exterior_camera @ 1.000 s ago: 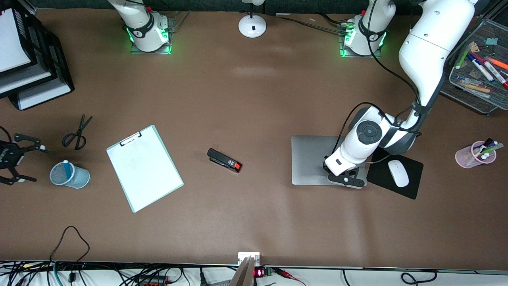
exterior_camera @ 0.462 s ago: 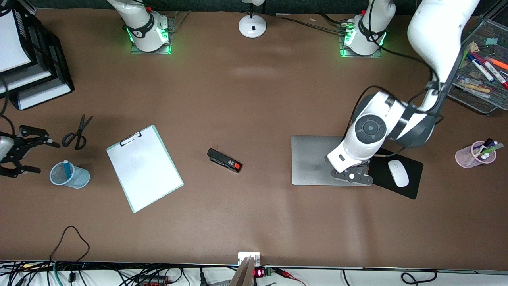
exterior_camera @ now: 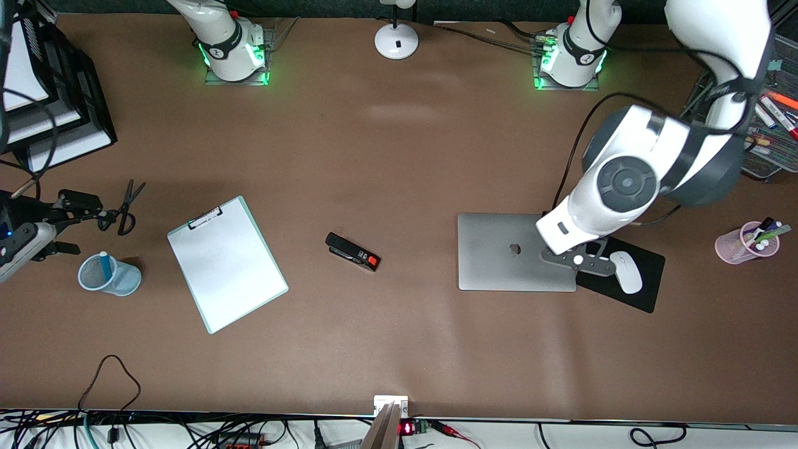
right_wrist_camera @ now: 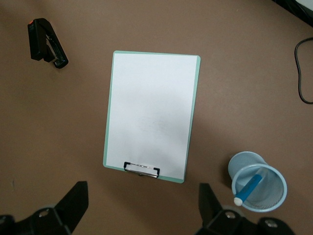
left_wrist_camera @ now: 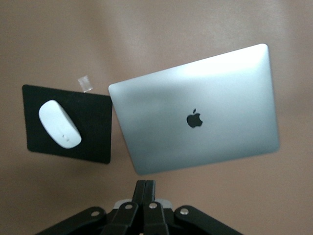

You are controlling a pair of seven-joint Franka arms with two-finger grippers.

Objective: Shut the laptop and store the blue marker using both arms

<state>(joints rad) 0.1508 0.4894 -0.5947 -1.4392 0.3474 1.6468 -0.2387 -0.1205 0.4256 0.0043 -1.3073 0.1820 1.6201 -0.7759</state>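
The silver-grey laptop (exterior_camera: 499,252) lies closed and flat, its apple logo (exterior_camera: 515,249) showing; it also shows in the left wrist view (left_wrist_camera: 195,110). My left gripper (exterior_camera: 581,262) is shut and empty, up in the air over the laptop's edge beside the mouse pad; its fingers (left_wrist_camera: 145,188) are pressed together. The blue marker (exterior_camera: 106,265) stands in a blue mesh cup (exterior_camera: 118,279) toward the right arm's end of the table, white tip down in the right wrist view (right_wrist_camera: 248,190). My right gripper (exterior_camera: 70,224) is open and empty over the table between the scissors and the cup (right_wrist_camera: 142,205).
A black mouse pad (exterior_camera: 642,293) with a white mouse (exterior_camera: 625,272) lies beside the laptop. A pink cup of markers (exterior_camera: 745,243), a wire tray (exterior_camera: 764,162), a stapler (exterior_camera: 353,252), a clipboard (exterior_camera: 227,263), scissors (exterior_camera: 121,209) and stacked paper trays (exterior_camera: 56,112) are on the table.
My left gripper has lifted off the closed laptop's lid and moved toward the mouse pad, uncovering the logo. My right gripper has risen and drifted away from the cup toward the scissors.
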